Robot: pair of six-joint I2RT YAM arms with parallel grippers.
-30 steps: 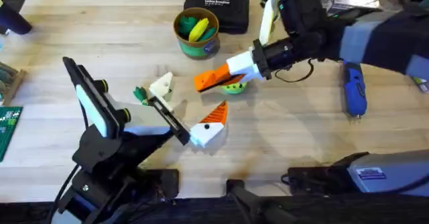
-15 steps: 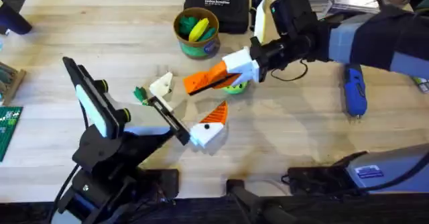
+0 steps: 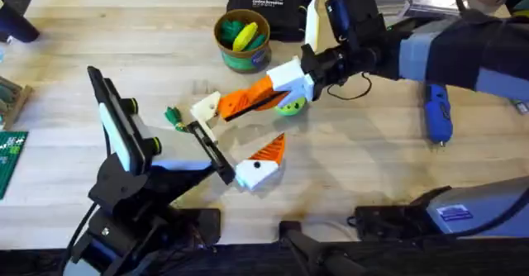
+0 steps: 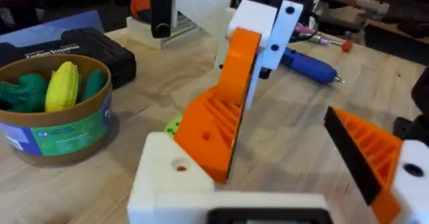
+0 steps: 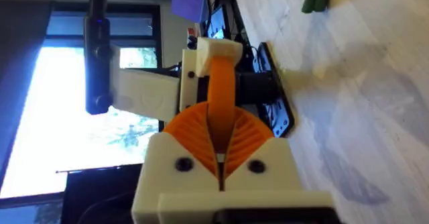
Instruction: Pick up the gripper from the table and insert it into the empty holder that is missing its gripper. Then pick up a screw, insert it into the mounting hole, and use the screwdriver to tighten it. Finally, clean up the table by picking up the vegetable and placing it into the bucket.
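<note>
Two arms meet: the right gripper [image 3: 248, 101], clamped on the small orange ridged plastic gripper [image 4: 218, 120], seats it against the left gripper [image 3: 235, 148]'s bare white triangular holder block [image 4: 167, 177]; the left claw gapes wide to receive it.

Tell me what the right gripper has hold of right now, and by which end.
The right gripper holds the loose orange gripper by its rear end; the free front end meets the empty holder on the left arm.

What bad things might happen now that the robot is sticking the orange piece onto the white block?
1. The gripper meets the empty holder at a tilt, so it might jam or slip past.
2. The right tool pinches it by one end, so pushing could twist it loose.
3. The vegetable lies close by and might get knocked.
</note>
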